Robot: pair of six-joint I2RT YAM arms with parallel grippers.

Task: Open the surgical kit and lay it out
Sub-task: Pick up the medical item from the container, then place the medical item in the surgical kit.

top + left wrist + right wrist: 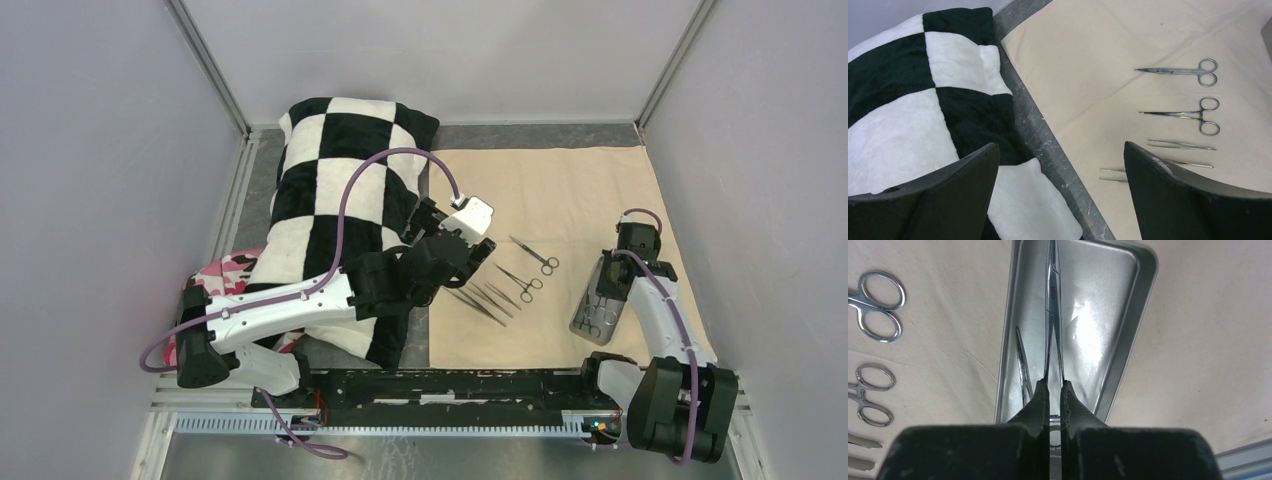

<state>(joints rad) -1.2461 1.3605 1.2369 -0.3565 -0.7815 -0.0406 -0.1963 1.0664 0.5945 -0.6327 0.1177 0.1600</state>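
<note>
Right wrist view: my right claw (1054,390) clenches the forceps (1052,295) inside the tray (1103,335) — my left claw (1061,146) released, well left of the tray.

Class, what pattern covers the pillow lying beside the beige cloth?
Black-and-white checks cover the pillow; it shows best in the top external view.

Left arm (270,312) and right arm (655,310): white shells, black joints; purple cables (345,205); black pincer fingers (963,195).

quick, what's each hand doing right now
Left hand: open, holding nothing.
Right hand: closed on forceps over the tray.
</note>
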